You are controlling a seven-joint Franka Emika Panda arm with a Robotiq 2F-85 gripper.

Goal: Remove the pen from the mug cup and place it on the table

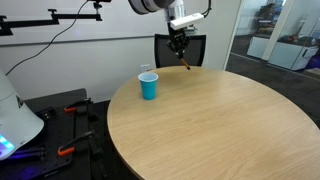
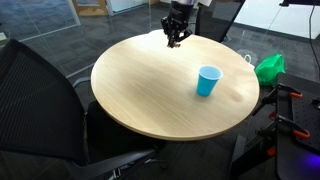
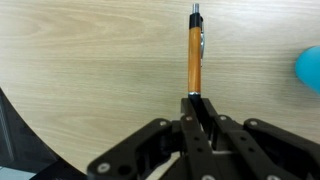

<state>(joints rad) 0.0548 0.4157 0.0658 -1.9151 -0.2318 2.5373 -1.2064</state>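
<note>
My gripper (image 3: 198, 100) is shut on the pen (image 3: 195, 55), an orange-brown stick with a dark tip and a clip, which points away from the jaws over the table (image 3: 90, 60). In both exterior views the gripper (image 1: 180, 44) (image 2: 174, 36) hangs above the far edge of the round tan table (image 1: 220, 120) (image 2: 150, 90), with the pen (image 1: 186, 62) sticking down from it. The blue mug cup (image 1: 149, 86) (image 2: 208, 81) stands upright on the table, apart from the gripper. A blue blur at the right edge of the wrist view (image 3: 310, 68) is the cup.
A black chair (image 1: 180, 50) stands behind the table under the gripper. Another black chair (image 2: 40, 100) is at the near left. A green object (image 2: 268, 67) lies beside the table. Black equipment with red clamps (image 1: 60, 120) sits beside the table.
</note>
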